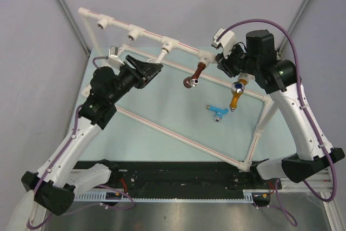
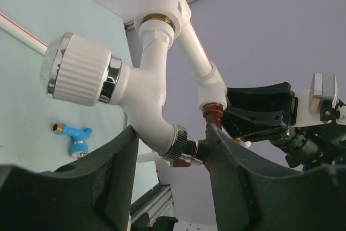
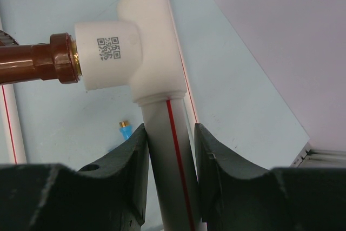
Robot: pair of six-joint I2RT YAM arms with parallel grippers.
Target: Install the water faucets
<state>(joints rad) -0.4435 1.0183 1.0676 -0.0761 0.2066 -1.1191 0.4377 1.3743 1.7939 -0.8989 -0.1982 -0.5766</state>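
Left gripper (image 2: 172,155) closing on white faucet (image 2: 146,90) spout, upper centre, arm stretched from lower left. Right gripper (image 3: 170,150) clamped on pipe frame (image 3: 174,128) right of brown faucet (image 3: 32,66), arm arched from lower right. Blue faucet (image 1: 216,112) loose on open table (image 1: 162,106) inside rails, orange-yellow faucet (image 1: 236,97) just above.

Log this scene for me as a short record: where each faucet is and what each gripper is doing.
white faucet: screwed into a tee socket on the pipe frame
brown faucet: in the neighbouring socket
light blue faucet: lying loose on the table
orange-yellow faucet: by the right arm; seating unclear
left gripper: fingers either side of the white faucet's spout, contact unclear
right gripper: shut on the pipe frame beside the brown faucet's tee
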